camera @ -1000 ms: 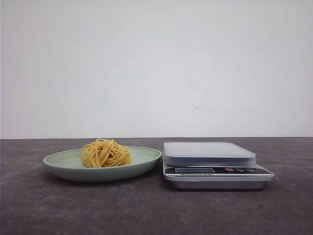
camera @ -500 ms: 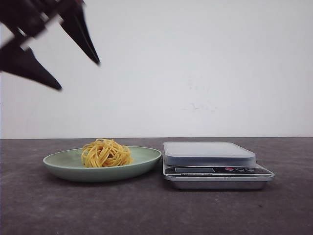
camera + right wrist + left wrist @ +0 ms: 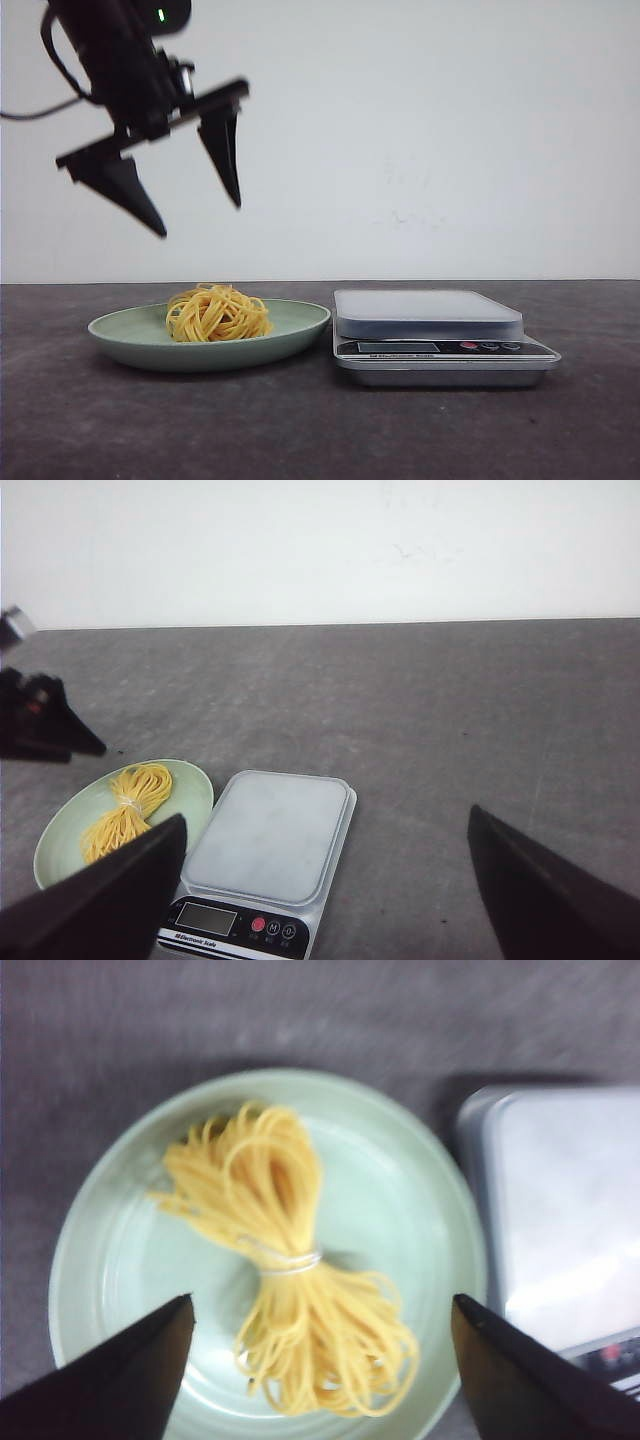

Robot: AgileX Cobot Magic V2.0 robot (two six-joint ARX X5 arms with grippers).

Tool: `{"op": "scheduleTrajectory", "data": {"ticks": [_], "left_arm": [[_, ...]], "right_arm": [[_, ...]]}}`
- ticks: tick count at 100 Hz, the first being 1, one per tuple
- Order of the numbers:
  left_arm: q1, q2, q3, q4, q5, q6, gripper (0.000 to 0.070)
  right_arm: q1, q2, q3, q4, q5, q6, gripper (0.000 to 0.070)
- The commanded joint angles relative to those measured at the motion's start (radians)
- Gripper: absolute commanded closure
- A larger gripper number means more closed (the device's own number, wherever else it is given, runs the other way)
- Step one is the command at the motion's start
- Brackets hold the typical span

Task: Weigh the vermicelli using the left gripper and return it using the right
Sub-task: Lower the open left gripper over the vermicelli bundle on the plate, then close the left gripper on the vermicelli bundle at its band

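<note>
A yellow bundle of vermicelli (image 3: 217, 314), tied round its middle, lies on a pale green plate (image 3: 300, 325) on the left of the table. My left gripper (image 3: 200, 219) hangs open well above it, fingers pointing down and apart from the noodles. In the left wrist view the vermicelli (image 3: 285, 1260) lies between the spread fingers of the left gripper (image 3: 322, 1300), with nothing held. A silver kitchen scale (image 3: 428, 312) stands right of the plate, its platform bare. My right gripper (image 3: 326, 815) is open and holds nothing, high up to the right of the scale (image 3: 270, 835); it does not show in the front view.
The scale's display and buttons (image 3: 470, 346) face the front. Plate and scale stand close together, nearly touching. Dark grey tabletop (image 3: 320, 430) runs in front of both, with a white wall behind.
My left gripper came into view from the upper left, then moved down and to the right, and now hangs over the plate. Plate, vermicelli and scale have not moved.
</note>
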Motion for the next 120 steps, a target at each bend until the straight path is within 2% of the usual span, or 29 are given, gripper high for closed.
{"op": "scheduleTrajectory", "data": {"ticks": [1, 55, 101, 104, 116, 120], "left_arm": [[-0.012, 0.031, 0.017, 0.005, -0.005, 0.008, 0.0226], [-0.081, 0.162, 0.017, 0.02, -0.048, 0.01, 0.0226], [-0.082, 0.2, 0.017, 0.032, -0.058, 0.007, 0.0235], [-0.082, 0.201, 0.017, 0.038, -0.058, 0.008, 0.026], [-0.082, 0.201, 0.017, 0.056, -0.057, 0.02, 0.0513], [-0.082, 0.201, 0.017, 0.055, -0.058, 0.031, 0.0569]], "right_arm": [[0.004, 0.006, 0.019, 0.005, -0.004, -0.002, 0.013], [0.004, 0.006, 0.02, -0.029, -0.004, -0.011, 0.013], [0.004, 0.006, 0.02, -0.034, -0.004, -0.011, 0.013], [0.004, 0.006, 0.02, -0.034, -0.004, -0.011, 0.013], [0.004, 0.006, 0.019, -0.034, -0.004, -0.012, 0.0131], [0.004, 0.006, 0.019, -0.034, -0.003, -0.012, 0.0131]]}}
